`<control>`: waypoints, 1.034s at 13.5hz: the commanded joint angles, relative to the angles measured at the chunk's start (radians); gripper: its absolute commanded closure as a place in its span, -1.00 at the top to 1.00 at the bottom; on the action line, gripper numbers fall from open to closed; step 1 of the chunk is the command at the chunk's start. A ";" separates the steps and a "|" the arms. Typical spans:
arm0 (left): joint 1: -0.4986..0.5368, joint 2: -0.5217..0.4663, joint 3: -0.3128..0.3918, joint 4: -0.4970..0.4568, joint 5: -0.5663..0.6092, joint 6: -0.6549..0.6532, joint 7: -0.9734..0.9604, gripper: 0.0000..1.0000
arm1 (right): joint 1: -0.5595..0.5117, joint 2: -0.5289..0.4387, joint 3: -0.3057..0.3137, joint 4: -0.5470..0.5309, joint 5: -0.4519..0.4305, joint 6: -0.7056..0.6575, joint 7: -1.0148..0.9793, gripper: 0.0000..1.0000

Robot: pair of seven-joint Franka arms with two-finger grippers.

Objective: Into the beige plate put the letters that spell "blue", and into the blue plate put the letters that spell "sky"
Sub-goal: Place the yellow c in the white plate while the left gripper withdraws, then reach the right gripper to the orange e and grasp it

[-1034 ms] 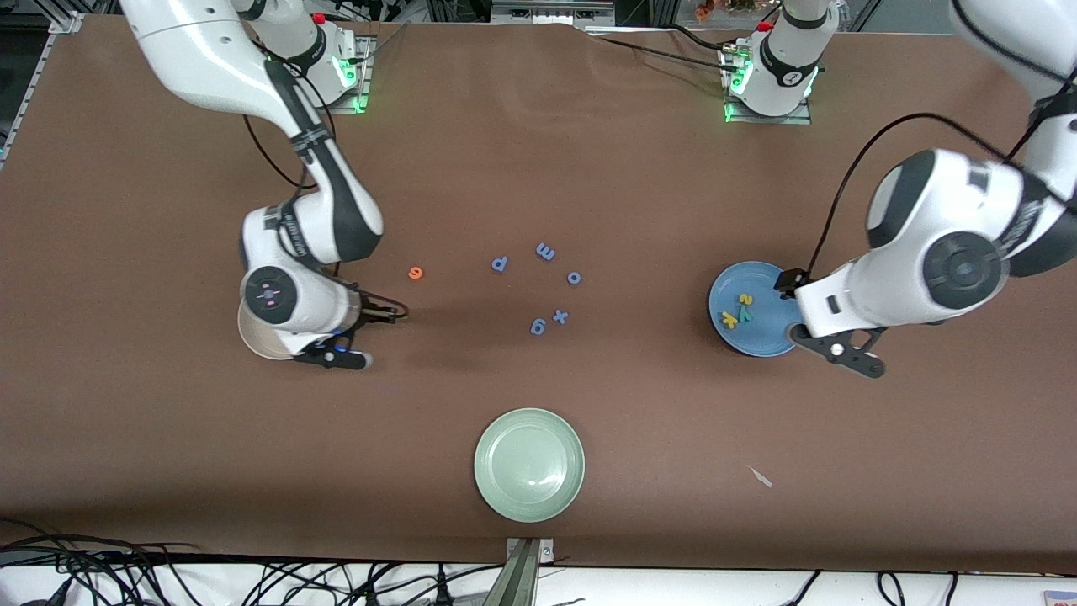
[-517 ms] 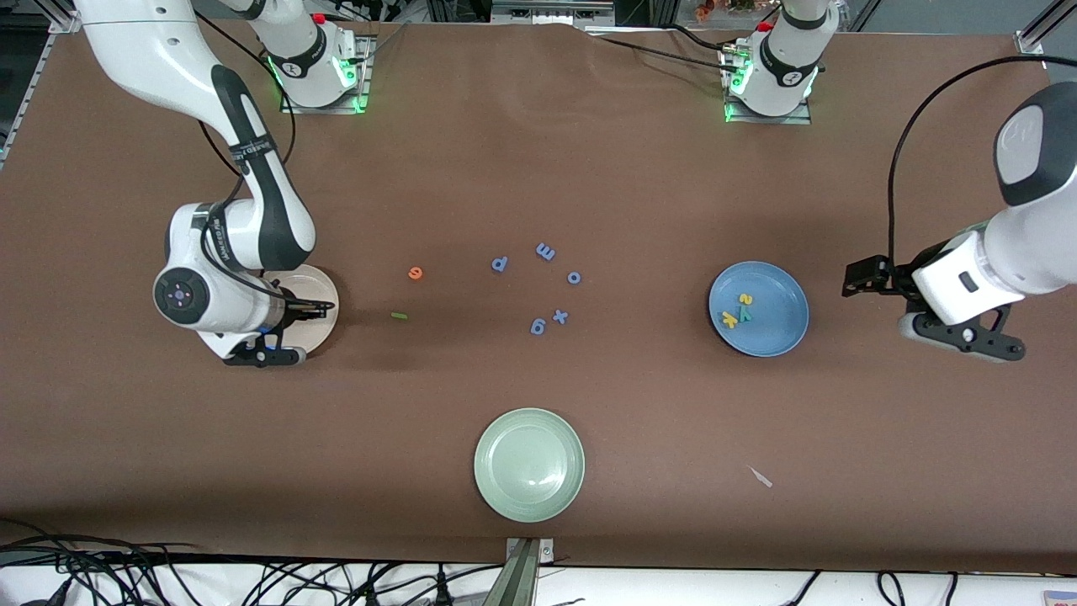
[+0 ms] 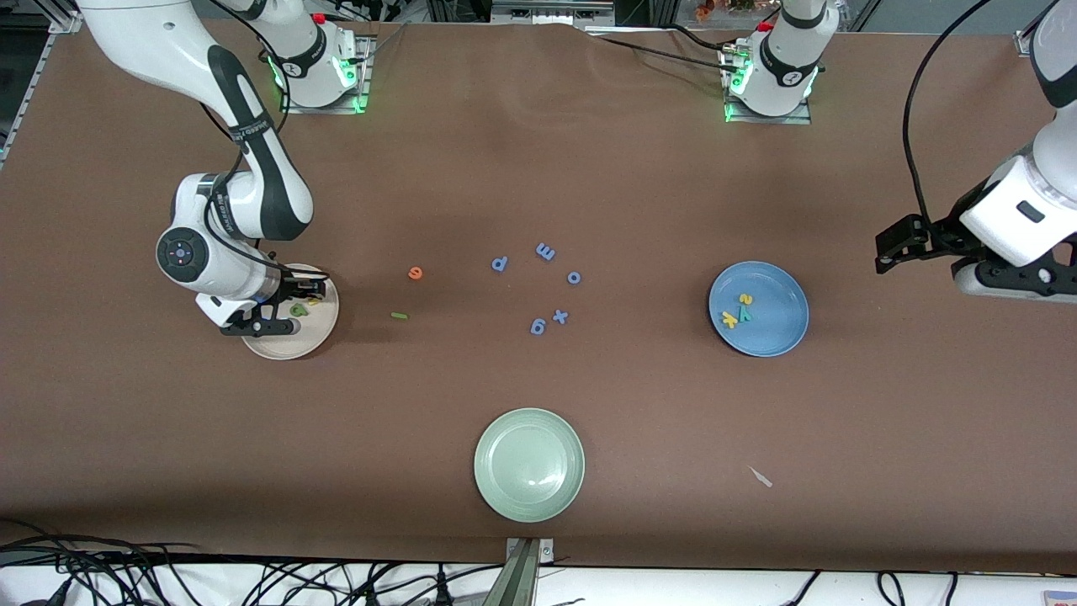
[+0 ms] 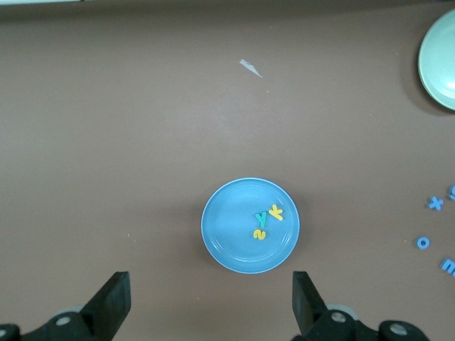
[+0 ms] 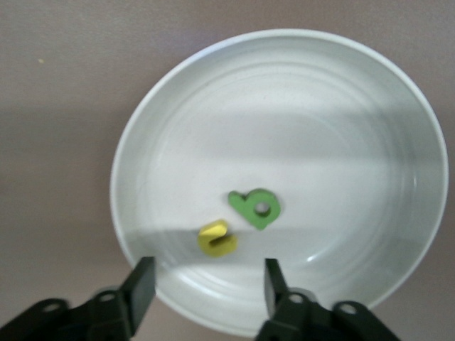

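The beige plate [image 3: 324,332] [image 5: 284,35] holds a green "b" [image 3: 297,310] [image 5: 256,207] and a yellow "u" [image 3: 313,300] [image 5: 217,238]. My right gripper [image 3: 286,311] [image 5: 207,284] hangs open just over the plate's rim, with nothing between its fingers. A thin green "l" [image 3: 399,316] and an orange "e" [image 3: 415,273] lie on the table beside that plate. The blue plate [image 3: 778,324] [image 4: 227,227] holds a yellow "k" [image 3: 729,318] [image 4: 276,212], a teal "y" [image 3: 744,314] [image 4: 261,219] and a yellow "s" [image 3: 746,299] [image 4: 259,234]. My left gripper [image 3: 968,269] [image 4: 210,302] is open and empty, raised at the left arm's end of the table.
Several periwinkle letters [image 3: 547,286] [image 4: 435,204] lie mid-table. A pale green plate [image 3: 529,465] [image 4: 441,57] sits nearest the front camera. A small white scrap [image 3: 761,477] [image 4: 250,67] lies on the table nearer the camera than the blue plate.
My right gripper swung from beside the "l" to the beige plate and opened; the green "b" now lies in the plate. The left arm drew away from the blue plate.
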 commanded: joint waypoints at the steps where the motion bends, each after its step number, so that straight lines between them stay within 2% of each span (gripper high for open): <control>1: -0.023 -0.080 0.035 -0.084 -0.026 0.004 -0.025 1.00 | 0.005 -0.055 0.046 0.045 0.000 -0.122 0.119 1.00; 6: -0.023 -0.206 0.040 -0.235 -0.024 0.002 -0.032 1.00 | 0.006 -0.105 0.200 0.033 0.000 -0.119 0.449 1.00; 9: -0.056 -0.222 0.069 -0.249 -0.024 0.001 -0.032 1.00 | 0.006 -0.111 0.263 -0.034 0.000 -0.016 0.556 1.00; 12: -0.078 -0.223 0.087 -0.254 -0.024 0.001 -0.035 1.00 | 0.043 -0.094 0.285 -0.135 -0.005 0.178 0.610 1.00; 14: -0.078 -0.223 0.084 -0.254 -0.023 -0.006 -0.032 1.00 | 0.049 -0.080 0.285 -0.155 -0.005 0.221 0.610 1.00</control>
